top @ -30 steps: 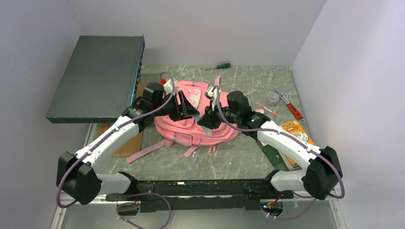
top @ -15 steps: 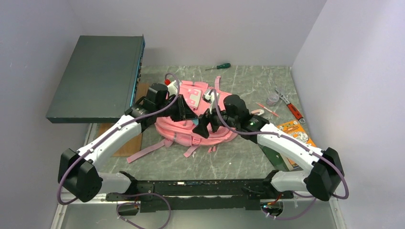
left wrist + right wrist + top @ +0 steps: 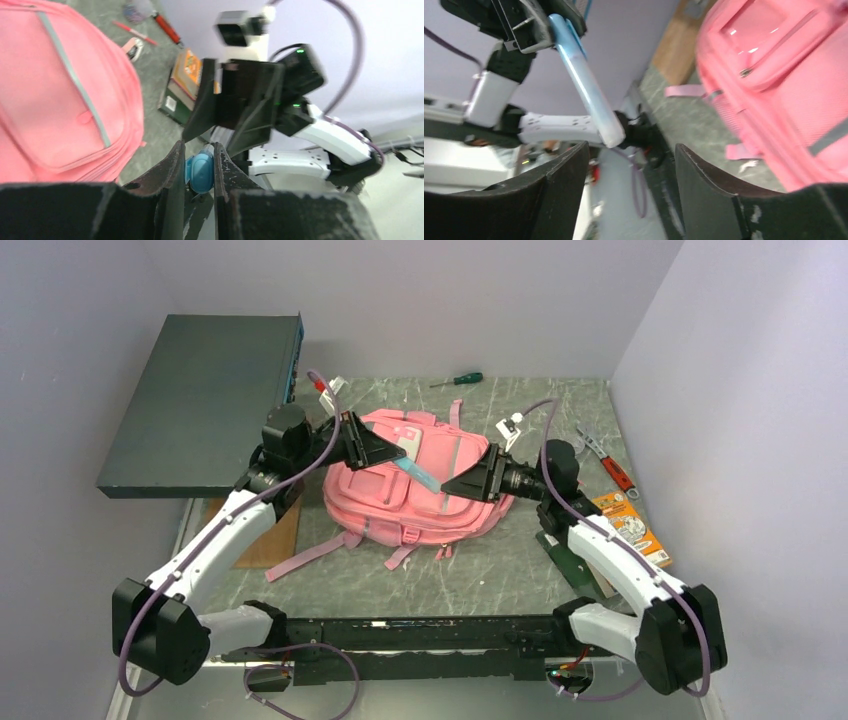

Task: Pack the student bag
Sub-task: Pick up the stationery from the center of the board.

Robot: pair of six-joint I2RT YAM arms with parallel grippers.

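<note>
A blue pen [image 3: 421, 476] held over the pink bag [image 3: 400, 505].
The left gripper [image 3: 398, 454] pinches the pen above the bag; the right gripper [image 3: 447, 486] gapes wide, empty, beside its tip.

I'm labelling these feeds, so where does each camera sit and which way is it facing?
Top external: high behind the robot, looking down at left gripper, right gripper, student bag.
Left wrist: its fingers, shut on a blue pen, face the right gripper.
Right wrist: own open fingers, facing that pen.
All share pen and bag.
</note>
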